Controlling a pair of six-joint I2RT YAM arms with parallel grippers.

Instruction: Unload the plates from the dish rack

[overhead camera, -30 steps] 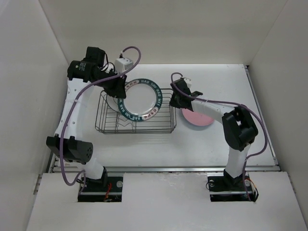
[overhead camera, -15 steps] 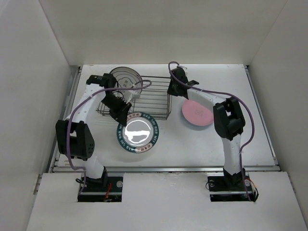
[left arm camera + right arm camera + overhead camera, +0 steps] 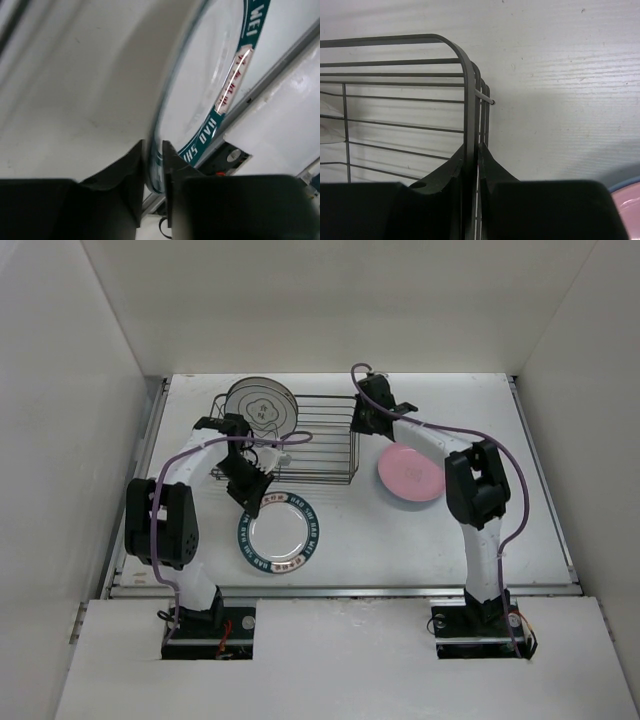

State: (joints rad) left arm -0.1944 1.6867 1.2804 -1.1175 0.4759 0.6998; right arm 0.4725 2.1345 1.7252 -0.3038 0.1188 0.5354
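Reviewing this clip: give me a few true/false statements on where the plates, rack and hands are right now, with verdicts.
1. The left hand grips the teal-rimmed plate by its edge. True.
2. The right hand holds the pink plate. False: it clamps the dish rack at its end wire.
3. The dish rack is empty. False: a grey ringed plate stands in it.
4. The pink plate lies right of the dish rack. True.

Your dish rack [image 3: 318,445] is dark grey wire. At its left end, a grey plate [image 3: 258,405] shows rings and a dark centre mark. In front of the rack, the white plate [image 3: 281,532] has a teal rim, white lettering and two red patches. Right of the rack, a pink plate [image 3: 408,470] has a pale blue edge
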